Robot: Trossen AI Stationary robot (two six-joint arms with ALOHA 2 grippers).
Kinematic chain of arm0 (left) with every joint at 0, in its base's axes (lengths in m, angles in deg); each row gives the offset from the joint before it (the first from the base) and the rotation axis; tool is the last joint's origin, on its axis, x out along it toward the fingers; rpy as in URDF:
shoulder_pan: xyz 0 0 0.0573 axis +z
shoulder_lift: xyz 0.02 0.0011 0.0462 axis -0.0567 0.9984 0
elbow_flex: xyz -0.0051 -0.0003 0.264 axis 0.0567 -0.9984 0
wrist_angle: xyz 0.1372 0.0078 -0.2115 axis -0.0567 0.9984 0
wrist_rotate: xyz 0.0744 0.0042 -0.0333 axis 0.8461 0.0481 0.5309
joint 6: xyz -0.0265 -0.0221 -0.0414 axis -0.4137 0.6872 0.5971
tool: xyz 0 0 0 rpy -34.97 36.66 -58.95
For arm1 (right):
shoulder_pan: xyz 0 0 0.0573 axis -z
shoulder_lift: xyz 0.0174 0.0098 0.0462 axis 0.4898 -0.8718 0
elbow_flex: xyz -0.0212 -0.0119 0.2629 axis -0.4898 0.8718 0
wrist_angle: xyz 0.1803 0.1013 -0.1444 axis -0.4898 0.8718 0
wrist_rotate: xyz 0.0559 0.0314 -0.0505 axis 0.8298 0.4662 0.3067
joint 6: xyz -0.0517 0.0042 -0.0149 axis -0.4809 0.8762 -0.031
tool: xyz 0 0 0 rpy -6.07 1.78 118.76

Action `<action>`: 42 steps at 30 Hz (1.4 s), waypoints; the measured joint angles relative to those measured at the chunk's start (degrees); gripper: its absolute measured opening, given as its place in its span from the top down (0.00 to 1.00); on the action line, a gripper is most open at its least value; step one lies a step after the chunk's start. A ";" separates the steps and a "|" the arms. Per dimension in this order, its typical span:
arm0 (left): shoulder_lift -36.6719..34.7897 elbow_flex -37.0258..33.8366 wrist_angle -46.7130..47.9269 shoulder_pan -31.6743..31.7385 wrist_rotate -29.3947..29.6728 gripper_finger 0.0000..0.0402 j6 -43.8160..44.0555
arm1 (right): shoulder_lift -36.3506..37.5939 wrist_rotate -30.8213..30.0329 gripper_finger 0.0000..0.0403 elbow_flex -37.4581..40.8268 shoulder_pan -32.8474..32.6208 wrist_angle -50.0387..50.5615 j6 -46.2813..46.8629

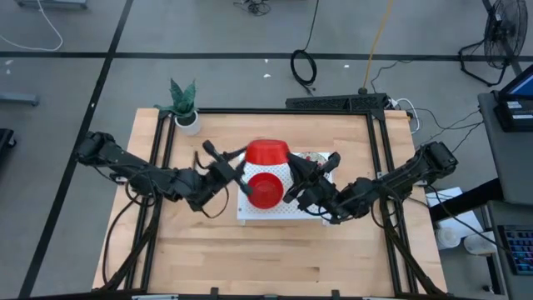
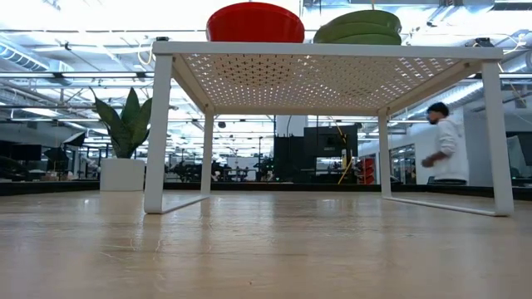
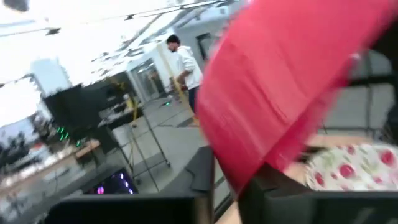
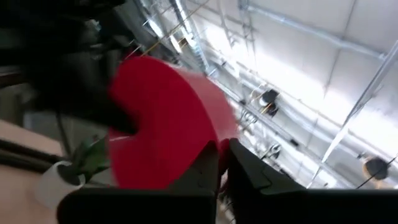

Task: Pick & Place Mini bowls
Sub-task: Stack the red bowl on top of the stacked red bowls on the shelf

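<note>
Red bowl [image 1: 266,190]: tilted on edge above the white perforated board [image 1: 250,212], between both grippers, plain bright red
Right gripper [image 1: 293,190]: pinched shut on the red bowl's rim
Left gripper [image 1: 241,178]: at the bowl's opposite side, touching or just beside; grip cannot be told
Second red bowl [image 1: 267,152]: on the board
Speckled bowl [image 3: 354,167]: white, red-patterned, beside it on the board

- In the left wrist view, the red mini bowl [image 3: 292,87] is motion-blurred and cut off by the picture's edge.
- The speckled mini bowl [image 3: 354,168] is blurred, partly behind dark fingers.
- In the high view, the right claw [image 1: 293,190] hides part of the perforated board [image 1: 258,212].
- The person [image 2: 443,145] is too small to tell.
</note>
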 joint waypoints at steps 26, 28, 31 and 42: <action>-0.95 31.38 32.79 -2.59 10.33 0.99 1.06 | 11.10 -21.86 0.72 15.09 -16.38 19.45 33.80; 0.38 37.22 39.56 -1.40 7.64 0.99 4.41 | 14.30 -21.52 0.73 17.53 -17.44 16.02 33.15; 2.16 45.14 49.85 0.82 1.90 0.99 10.16 | 19.10 -21.31 0.74 20.92 -19.04 11.69 33.36; 9.61 62.45 88.57 19.82 -48.87 0.99 41.36 | 31.19 -12.16 0.75 30.87 -22.22 9.60 39.55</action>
